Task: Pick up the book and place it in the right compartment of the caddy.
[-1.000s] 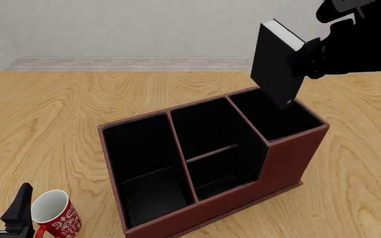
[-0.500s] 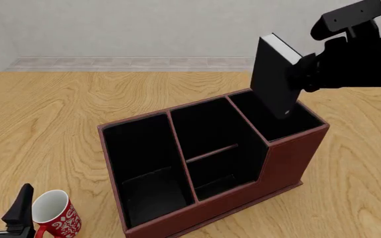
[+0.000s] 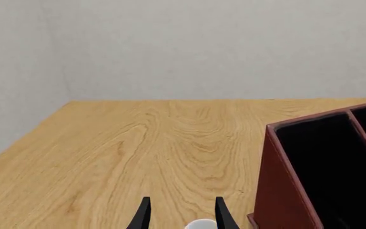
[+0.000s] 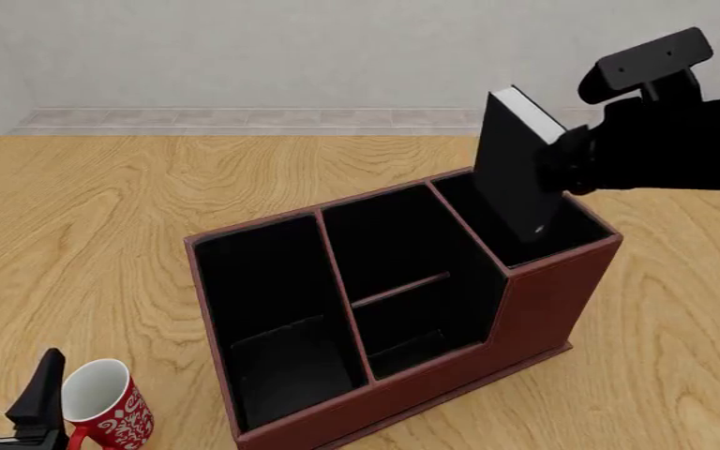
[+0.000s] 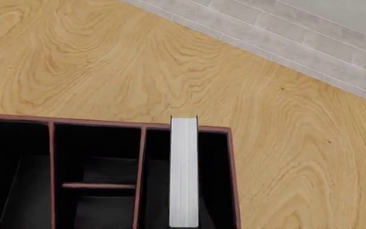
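Pale wall and a light-wood counter [image 4: 110,216] surround me. Far left, my left fingers [image 3: 181,215] hang parted beside a red-and-white mug [image 4: 104,405], its pattern unreadable. Rightward, the caddy [image 4: 535,309]; my right fingers [image 4: 562,159] clench the book [image 4: 517,178], tilted, dipping into the right compartment [image 4: 573,230].

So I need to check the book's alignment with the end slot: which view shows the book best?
The front view: the book shows cover and page edge, tilted, its lower end dipping into the right compartment, held by the right gripper. The right wrist view shows only its white page edge. The left wrist view misses it.
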